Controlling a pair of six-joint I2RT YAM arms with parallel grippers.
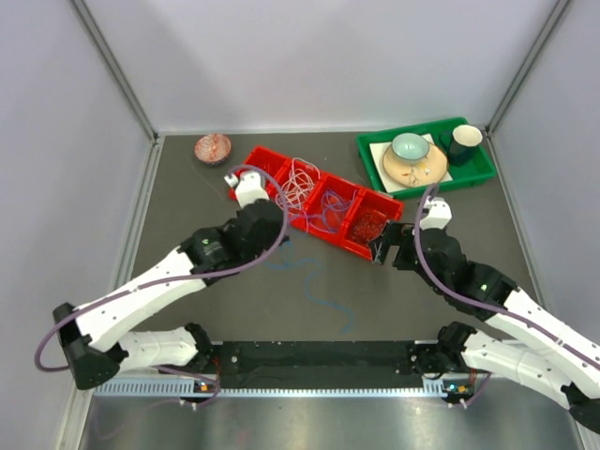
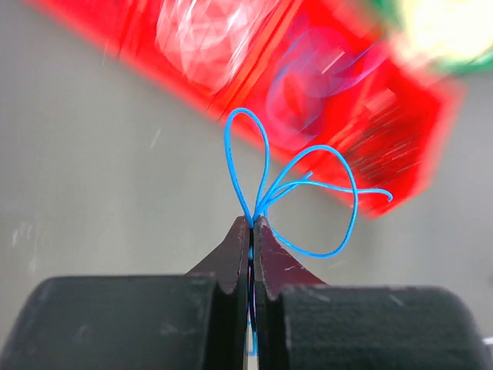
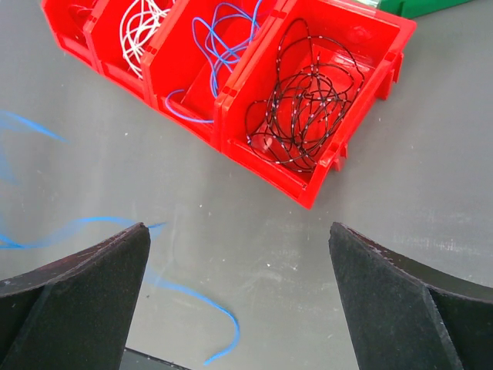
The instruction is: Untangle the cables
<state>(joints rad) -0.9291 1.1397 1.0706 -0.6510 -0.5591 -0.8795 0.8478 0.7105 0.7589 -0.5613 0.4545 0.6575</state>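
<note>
Blue wire [image 2: 331, 147], thin and looping, sits clamped in the left hand [image 2: 252, 220]. The right hand [image 3: 237, 231] gapes over the matte grey tabletop [image 3: 431, 177] beside a red plastic tray [image 3: 231, 100] of coiled cables [image 3: 299, 106].

Red tray [image 1: 272, 157] sits diagonal mid-tabletop, split into a row of compartments, far-left end higher in the top view. Green tray [image 1: 476, 169] in far right corner, near the red one's right end but not touching. Inside green tray: white square mat [image 1: 386, 153], tan round plate [image 1: 417, 171] on it, teal bowl [image 1: 410, 146] on the plate, dark cup [image 1: 464, 141] to the right of the plate. Small reddish patterned bowl [image 1: 213, 147] alone, just left of red tray. Tabletop [image 1: 178, 192] dark grey, bit scuffed. Pale walls all around.
</note>
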